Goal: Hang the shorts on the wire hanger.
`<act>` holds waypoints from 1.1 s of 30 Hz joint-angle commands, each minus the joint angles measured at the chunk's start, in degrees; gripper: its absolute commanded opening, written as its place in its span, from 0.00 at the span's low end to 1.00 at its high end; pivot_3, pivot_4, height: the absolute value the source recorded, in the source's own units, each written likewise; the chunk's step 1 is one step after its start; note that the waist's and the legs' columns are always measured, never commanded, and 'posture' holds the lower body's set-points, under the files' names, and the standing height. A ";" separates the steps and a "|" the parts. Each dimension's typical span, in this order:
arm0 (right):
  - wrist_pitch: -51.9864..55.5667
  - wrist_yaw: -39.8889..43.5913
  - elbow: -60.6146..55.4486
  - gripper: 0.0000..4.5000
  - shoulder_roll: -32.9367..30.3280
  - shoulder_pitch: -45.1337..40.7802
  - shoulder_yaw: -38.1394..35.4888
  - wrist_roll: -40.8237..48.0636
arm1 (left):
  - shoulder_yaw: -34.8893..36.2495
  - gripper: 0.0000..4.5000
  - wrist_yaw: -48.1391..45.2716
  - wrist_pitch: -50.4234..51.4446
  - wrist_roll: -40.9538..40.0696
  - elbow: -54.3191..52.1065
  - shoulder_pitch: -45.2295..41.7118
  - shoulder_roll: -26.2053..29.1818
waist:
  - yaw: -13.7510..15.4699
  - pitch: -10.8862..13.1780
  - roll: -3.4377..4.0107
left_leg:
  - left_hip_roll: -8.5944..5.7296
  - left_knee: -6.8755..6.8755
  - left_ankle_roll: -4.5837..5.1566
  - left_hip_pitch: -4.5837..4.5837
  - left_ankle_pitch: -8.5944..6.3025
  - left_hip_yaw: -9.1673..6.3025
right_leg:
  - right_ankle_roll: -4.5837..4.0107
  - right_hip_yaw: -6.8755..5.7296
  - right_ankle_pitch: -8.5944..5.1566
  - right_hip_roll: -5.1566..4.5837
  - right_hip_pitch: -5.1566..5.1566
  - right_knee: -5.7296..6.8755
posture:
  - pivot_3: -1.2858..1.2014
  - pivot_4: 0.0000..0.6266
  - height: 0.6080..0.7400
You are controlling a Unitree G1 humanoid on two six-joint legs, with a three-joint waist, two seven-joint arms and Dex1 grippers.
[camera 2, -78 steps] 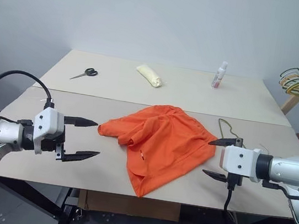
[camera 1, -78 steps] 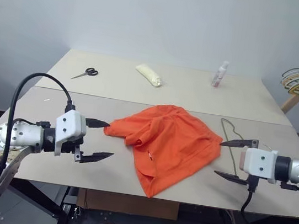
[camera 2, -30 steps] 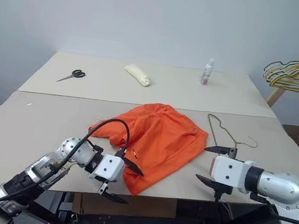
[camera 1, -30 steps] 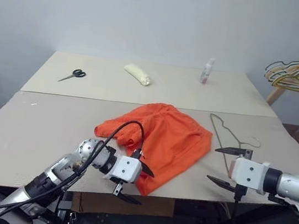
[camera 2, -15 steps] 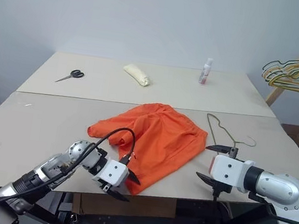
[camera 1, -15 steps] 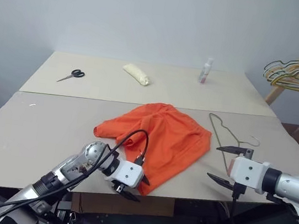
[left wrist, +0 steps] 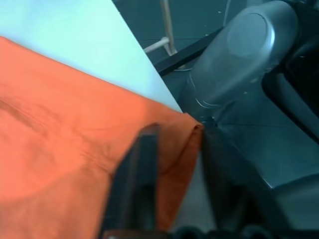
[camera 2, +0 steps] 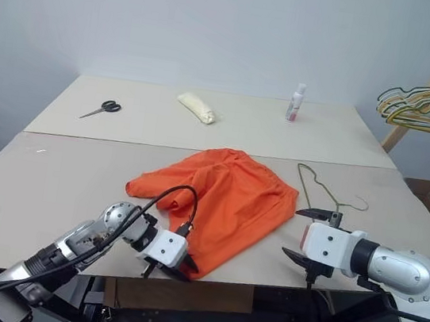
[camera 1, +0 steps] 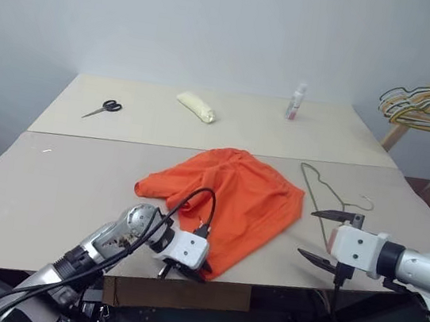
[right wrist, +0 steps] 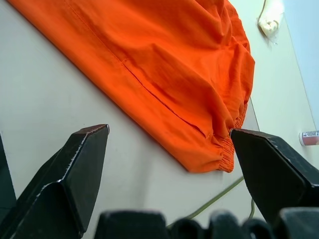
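Lying crumpled across the near half of the table (camera 1: 59, 187), the orange shorts (camera 1: 234, 196), gathered waistband toward the right, one pointed corner reaching the near edge. Pinched at that near corner by the left gripper (camera 1: 183, 271): fingers (left wrist: 137, 184) clenched on a fold of orange cloth right at the table's rim, cloth bunched between them in the left wrist view. Black cable looping up over the left arm and crossing in front of the cloth.

Resting flat on the table just right of the shorts, the wire hanger (camera 1: 323, 200), thin and olive-grey, hook toward the right, one leg running close beside the waistband. Cannot tell whether wire and cloth touch.

Hovering off the near right edge of the table, the right gripper (camera 1: 323, 237), fingers (right wrist: 79, 169) spread wide and grasping nothing, pointed toward the shorts and the hanger; apart from both. Seen from the right wrist: waistband end of the shorts with the olive wire showing past it.

On the far half of the table, well apart from the shorts: black-handled scissors (camera 1: 103, 108) at the left, a pale yellow roll (camera 1: 196, 106) near the middle, a small white bottle (camera 1: 296, 101) standing upright toward the right. Only one container in sight, the bottle; contents not visible.

Beyond the table's right end, a bunch of yellow, green and dark hangers (camera 1: 426, 111) hung on a wooden rack (camera 1: 424, 98).
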 commanded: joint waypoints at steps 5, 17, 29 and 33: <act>-0.65 -0.27 -0.64 1.00 -0.56 -1.01 -1.48 -0.39 | 1.03 0.00 0.48 0.74 0.03 1.12 -1.04 -0.24 | 0.03 -0.05 0.07 | 0.00 0.02 0.01 0.15 0.00 -0.02 | 0.02 0.00 0.00 0.00 0.20 -0.01 | 0.52 0.00 1.00; -0.24 -0.02 -1.25 1.00 -0.42 -1.12 -1.19 -0.31 | 12.22 0.00 -5.72 5.24 -13.63 -4.35 2.80 8.78 | -1.66 -0.05 0.08 | 0.18 -0.01 0.04 0.53 -0.03 -0.02 | 0.02 0.00 -0.03 0.02 0.50 -0.01 | 0.52 0.00 1.00; -4.50 -3.59 6.09 1.00 1.36 -10.10 8.11 -9.60 | 20.79 0.00 -8.42 1.43 -17.09 -1.45 5.53 16.62 | -1.30 -0.01 0.04 | 0.16 -0.06 0.04 0.72 -0.03 0.00 | 0.02 0.00 -0.05 -0.03 0.63 -0.02 | 0.53 0.00 1.00; -10.37 -7.29 13.01 1.00 2.38 -14.09 14.55 -19.05 | 23.79 0.00 -8.45 2.81 -18.78 -2.86 6.96 18.64 | -1.40 -0.01 0.04 | 0.16 -0.10 0.04 0.72 -0.03 0.03 | 0.00 0.00 -0.06 -0.03 0.58 0.00 | 0.54 0.00 1.00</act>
